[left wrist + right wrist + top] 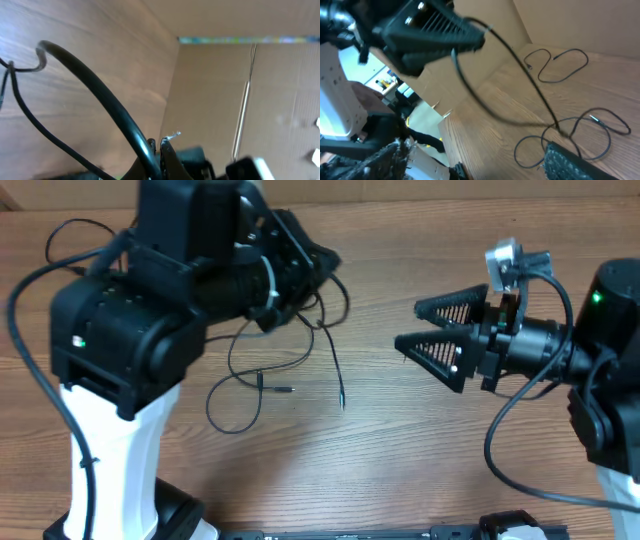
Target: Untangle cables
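Overhead, the cables [336,375] lie on the wooden desk [420,450] between the two arms, closer to the left one. They spread out as loose thin black loops and strands rather than a tight bundle. Two silvery plug tips [290,390] rest on the wood near the middle, a little apart from each other. The upper part of the tangle runs up under the left arm's dark head, where the strands are hard to separate by eye.

From the right wrist view, the left tool [480,39] hangs above the desk with its fingers together, clamped on one strand of the cables. That strand drops from the tip in a slanting line to the loops lying flat on the wood. The left wrist view shows the same strand close to the lens, curving into the pinched fingers, with a cardboard wall [215,100] behind.

The right tool [408,326] hovers well apart from the tangle, pointing toward it. Its two ribbed black fingers are spread wide with nothing between them.
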Robot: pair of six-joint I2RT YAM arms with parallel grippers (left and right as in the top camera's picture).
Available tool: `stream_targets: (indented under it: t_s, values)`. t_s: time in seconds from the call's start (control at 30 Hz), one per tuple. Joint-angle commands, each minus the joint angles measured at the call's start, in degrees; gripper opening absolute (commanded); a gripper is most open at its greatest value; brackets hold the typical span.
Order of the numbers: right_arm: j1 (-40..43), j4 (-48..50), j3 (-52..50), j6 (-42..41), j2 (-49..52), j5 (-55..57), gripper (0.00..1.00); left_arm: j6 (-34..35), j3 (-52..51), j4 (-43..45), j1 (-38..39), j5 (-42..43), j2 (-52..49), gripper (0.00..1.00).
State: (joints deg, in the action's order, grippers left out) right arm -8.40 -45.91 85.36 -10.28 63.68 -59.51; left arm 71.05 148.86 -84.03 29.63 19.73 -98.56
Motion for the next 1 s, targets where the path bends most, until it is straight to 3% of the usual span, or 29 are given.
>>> stream_targets:
  t_s: [0.0,0.37,0.47,0.67,0.97]
  values:
    - [-0.3,1.5,0.2,-0.4,0.6,0.5,0.8,2.3,0.1,0.4,2.3,0.7,-1.4,0.04]
    - [-0.7,2.2,0.2,-0.4,1.7,3.2,0.71,3.6,0.1,2.9,7.6,0.7,-4.1,0.04]
    - [-1.9,1.6,0.2,-0.4,1.7,6.1,0.64,4.4,0.1,3.1,8.0,0.7,-4.6,0.04]
    - [-5.8,-0.9,0.2,-0.4,2.0,18.4,0.45,6.0,0.1,3.3,8.3,0.9,-4.9,0.04]
    - [-7.0,-0.4,0.2,-0.5,2.1,20.0,0.04,5.9,0.1,2.7,8.3,0.9,-4.9,0.04]
